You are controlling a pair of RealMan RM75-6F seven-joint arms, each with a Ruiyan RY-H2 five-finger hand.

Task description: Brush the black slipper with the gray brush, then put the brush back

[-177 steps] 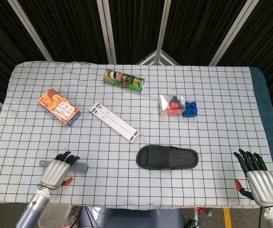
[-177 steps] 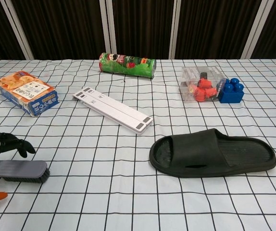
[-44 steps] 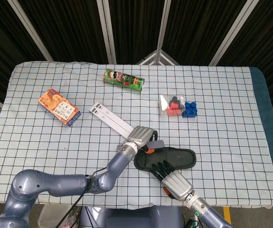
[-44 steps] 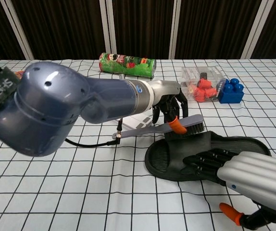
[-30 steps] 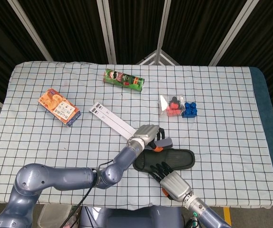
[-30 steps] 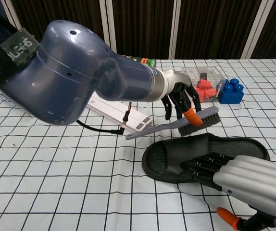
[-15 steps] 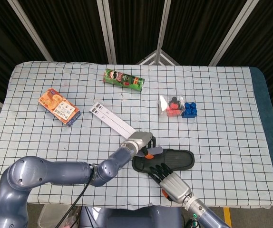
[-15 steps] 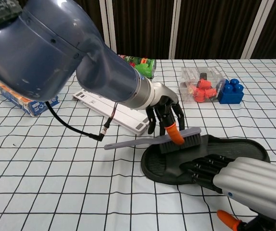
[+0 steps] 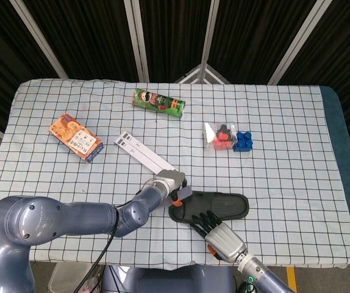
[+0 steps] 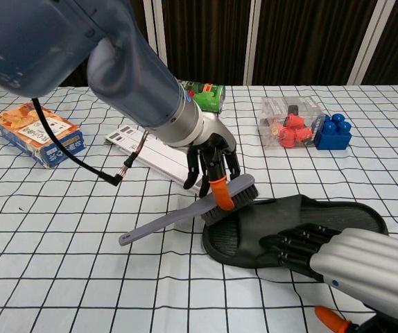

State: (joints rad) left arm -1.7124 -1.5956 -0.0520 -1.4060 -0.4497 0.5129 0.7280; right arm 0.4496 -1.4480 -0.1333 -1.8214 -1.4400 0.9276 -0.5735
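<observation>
My left hand (image 10: 213, 166) grips the gray brush (image 10: 192, 208), bristles on the black slipper (image 10: 303, 225) at its near-left end; my right hand (image 10: 338, 260) lies flat, pinning it. I'm mid-brushing, I judge; next, another stroke rightward.

Chips can (image 9: 158, 102): lying on its side at the far edge.
Orange box (image 9: 75, 137): far left.
White bar (image 9: 144, 155): diagonal, mid-table.
Red pieces (image 10: 290, 127): in a clear box beside the blue blocks (image 10: 333, 132).
Cloth (image 9: 297, 159): checked.
</observation>
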